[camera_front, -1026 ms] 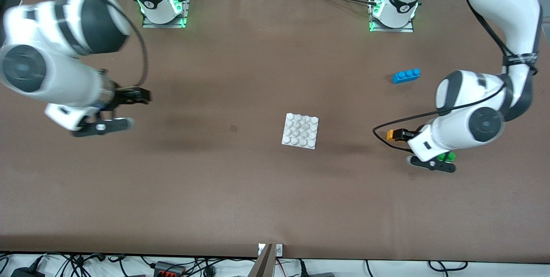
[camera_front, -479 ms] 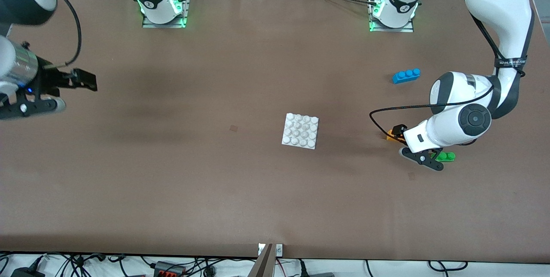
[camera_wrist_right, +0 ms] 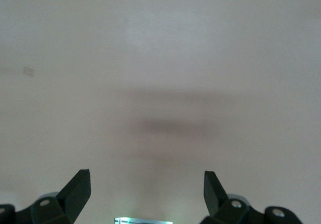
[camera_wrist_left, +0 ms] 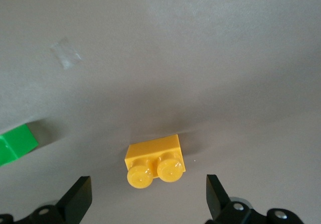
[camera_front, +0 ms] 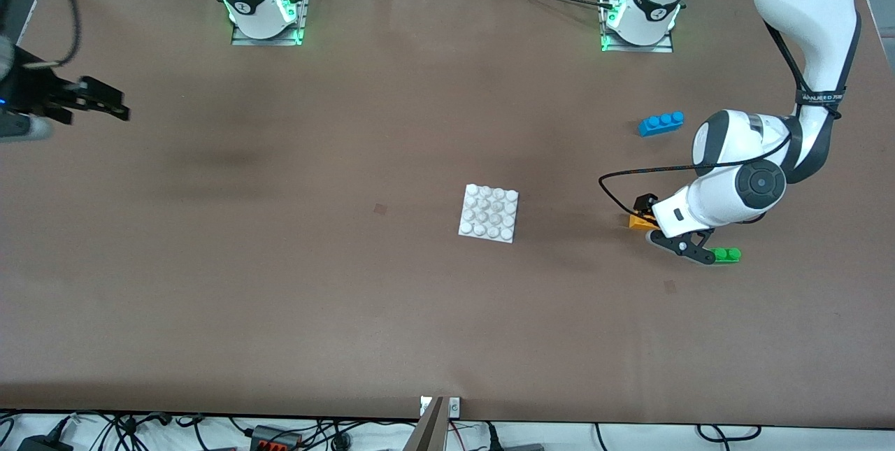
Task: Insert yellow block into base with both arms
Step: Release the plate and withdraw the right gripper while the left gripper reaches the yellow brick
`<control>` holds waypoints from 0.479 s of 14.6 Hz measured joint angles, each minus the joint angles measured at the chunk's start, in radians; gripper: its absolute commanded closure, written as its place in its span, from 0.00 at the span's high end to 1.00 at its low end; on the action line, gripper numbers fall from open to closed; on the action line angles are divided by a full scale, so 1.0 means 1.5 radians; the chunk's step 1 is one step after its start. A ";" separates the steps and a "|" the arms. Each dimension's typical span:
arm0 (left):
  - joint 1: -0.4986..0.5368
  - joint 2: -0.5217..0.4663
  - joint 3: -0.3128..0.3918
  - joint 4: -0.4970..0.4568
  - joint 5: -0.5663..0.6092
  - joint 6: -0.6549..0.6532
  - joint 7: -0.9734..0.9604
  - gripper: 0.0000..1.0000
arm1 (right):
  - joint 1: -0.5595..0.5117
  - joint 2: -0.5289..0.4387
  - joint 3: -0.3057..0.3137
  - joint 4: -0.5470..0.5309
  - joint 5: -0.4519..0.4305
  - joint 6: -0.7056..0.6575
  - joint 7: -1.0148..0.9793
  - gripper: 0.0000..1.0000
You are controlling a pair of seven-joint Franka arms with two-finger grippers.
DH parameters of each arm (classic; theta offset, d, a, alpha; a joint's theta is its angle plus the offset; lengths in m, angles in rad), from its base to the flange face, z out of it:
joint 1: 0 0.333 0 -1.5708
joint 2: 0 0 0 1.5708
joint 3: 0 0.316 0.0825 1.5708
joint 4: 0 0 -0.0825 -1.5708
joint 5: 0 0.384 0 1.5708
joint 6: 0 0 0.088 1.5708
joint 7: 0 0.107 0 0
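Observation:
The yellow block lies on the table between the base and the green brick, studs tipped sideways. My left gripper hangs open just above it. In the left wrist view the yellow block sits between the two black fingertips of the left gripper, touching neither. The base, a white studded plate, lies flat mid-table with nothing on it. My right gripper is open over bare table at the right arm's end. The right wrist view shows that gripper holding nothing.
A green brick lies beside the left gripper, slightly nearer the front camera than the yellow block; its corner shows as green brick in the left wrist view. A blue brick lies farther from the camera, toward the left arm's base.
The right arm has swung away from mid-table to its own end. The left gripper has shifted slightly over the yellow block and come lower, still open.

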 measured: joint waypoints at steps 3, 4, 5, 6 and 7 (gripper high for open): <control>0.004 -0.001 0.002 -0.024 0.000 0.031 -0.006 1.00 | 0.000 -0.016 -0.013 0.008 -0.003 -0.011 -0.001 1.00; 0.006 -0.001 0.003 -0.029 0.000 0.036 -0.006 1.00 | 0.000 -0.018 -0.012 0.011 -0.005 -0.023 -0.001 1.00; 0.008 -0.001 0.003 -0.034 0.000 0.041 -0.006 1.00 | -0.001 -0.019 -0.011 0.013 -0.006 -0.033 -0.001 1.00; 0.008 -0.001 0.003 -0.039 0.000 0.049 -0.006 1.00 | -0.004 -0.019 -0.006 0.015 -0.006 -0.040 -0.001 1.00; 0.008 -0.001 0.003 -0.047 0.000 0.060 -0.006 1.00 | -0.009 -0.019 0.002 0.016 -0.006 -0.041 -0.001 1.00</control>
